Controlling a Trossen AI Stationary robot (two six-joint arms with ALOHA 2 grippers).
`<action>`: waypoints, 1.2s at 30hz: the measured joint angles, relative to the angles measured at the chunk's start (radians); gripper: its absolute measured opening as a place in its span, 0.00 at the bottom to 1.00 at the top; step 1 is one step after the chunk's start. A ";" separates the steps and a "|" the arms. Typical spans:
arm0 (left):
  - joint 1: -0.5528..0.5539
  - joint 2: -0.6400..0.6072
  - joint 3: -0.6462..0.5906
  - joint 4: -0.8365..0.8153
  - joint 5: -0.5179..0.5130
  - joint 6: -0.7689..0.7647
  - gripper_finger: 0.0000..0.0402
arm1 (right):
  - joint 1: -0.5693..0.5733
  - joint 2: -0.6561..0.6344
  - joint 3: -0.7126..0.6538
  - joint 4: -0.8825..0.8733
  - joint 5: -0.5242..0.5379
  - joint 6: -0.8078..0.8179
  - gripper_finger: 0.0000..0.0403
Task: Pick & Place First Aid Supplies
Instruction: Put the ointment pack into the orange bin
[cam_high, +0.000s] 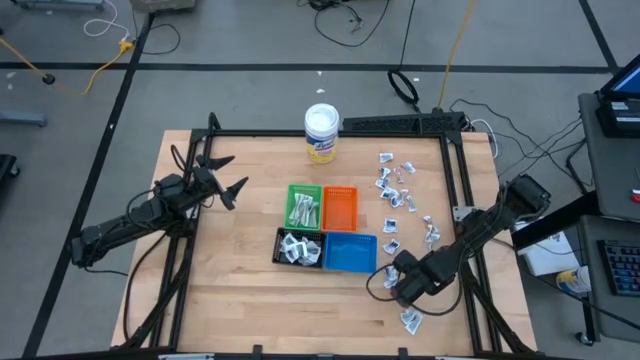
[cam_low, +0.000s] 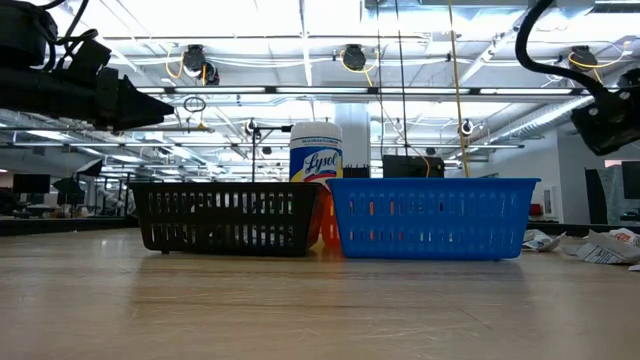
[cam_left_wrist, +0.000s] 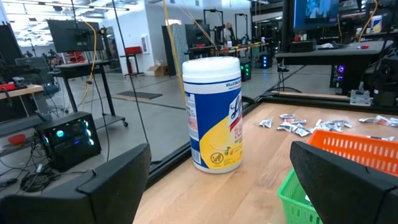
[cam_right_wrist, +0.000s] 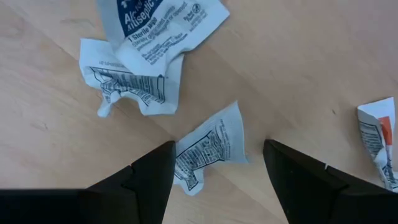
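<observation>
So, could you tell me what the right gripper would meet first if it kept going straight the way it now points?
The right gripper, jaws open, points down at the table. Straight ahead lies a small crumpled white packet, partly between its fingers, so it would probably touch that first, then the wood beneath.

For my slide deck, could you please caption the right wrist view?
Right gripper with open fingers above a small printed packet on the wooden table, more packets nearby.

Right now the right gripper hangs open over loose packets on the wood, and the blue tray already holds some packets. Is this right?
Not quite. In the high view the blue tray is empty; packets lie in the black tray. The right gripper does hang open over loose packets on the wood.
</observation>
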 joint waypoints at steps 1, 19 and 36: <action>0.000 0.000 0.000 0.000 0.000 0.000 0.98 | 0.000 -0.002 0.000 -0.001 -0.001 -0.007 0.59; 0.000 0.000 0.000 0.000 0.000 0.000 0.98 | 0.000 -0.073 0.003 -0.077 0.010 -0.097 0.02; 0.000 0.000 0.000 0.000 0.000 0.000 0.98 | 0.000 -0.522 0.025 0.042 0.311 -0.558 0.00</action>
